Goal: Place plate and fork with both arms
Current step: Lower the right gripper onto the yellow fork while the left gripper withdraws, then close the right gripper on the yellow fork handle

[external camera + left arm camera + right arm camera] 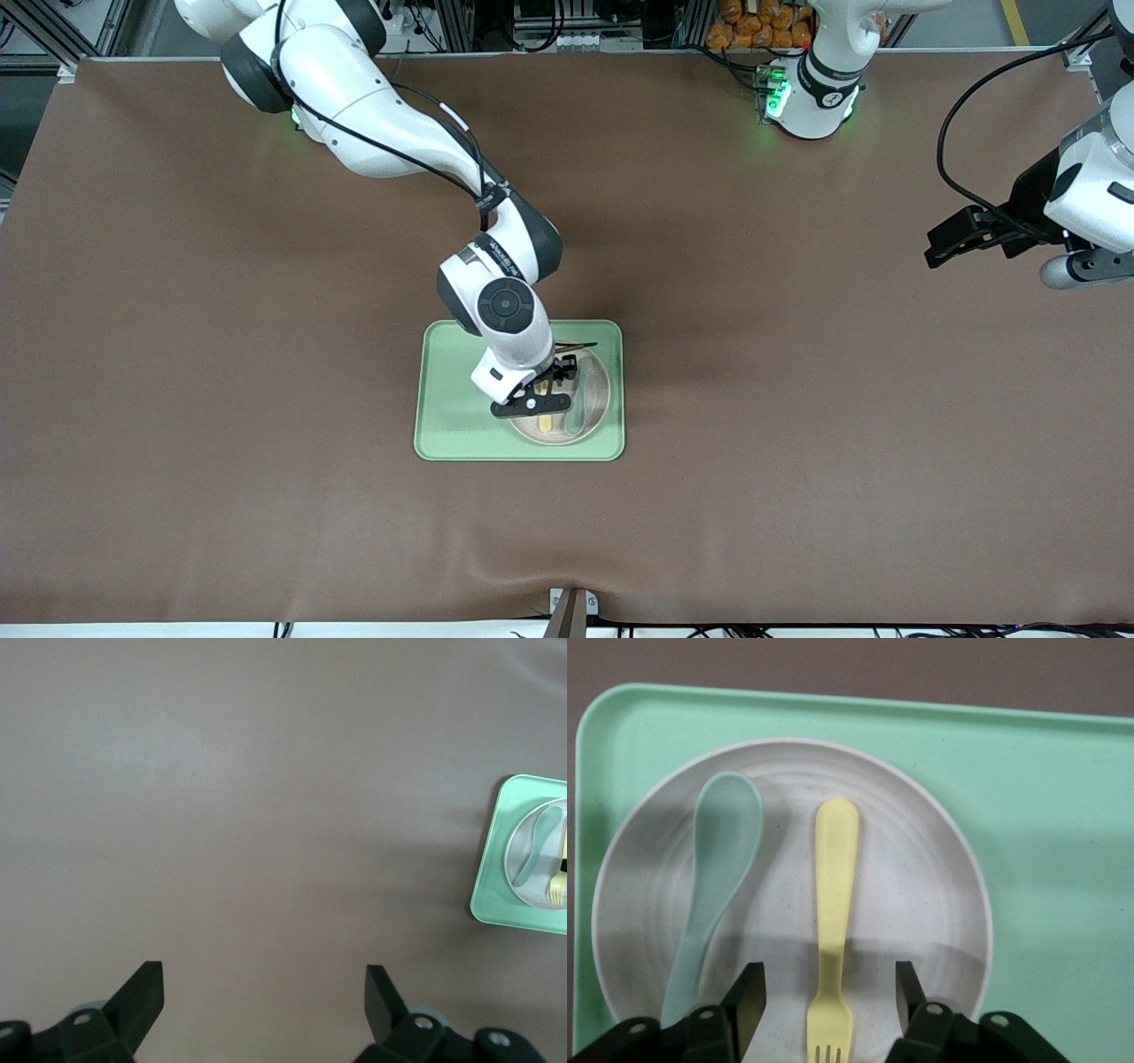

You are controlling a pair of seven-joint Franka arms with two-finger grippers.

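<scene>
clearly the right hand (pixel 828 997) stands open astride the fork (pixel 834 904), which lies in the plate (pixel 921 868); it looks light, stiff, slippery, so take the neck. the left hand (pixel 264 997) waits open over the table (pixel 266 815).

The right gripper (pixel 547 396) hides much of the plate (pixel 595 403); the fork (pixel 833 930) tines are cut off in the right wrist view

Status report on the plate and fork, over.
Right gripper open astride fork on plate. Left gripper open, waiting over bare table. Spoon alongside fork.
</scene>
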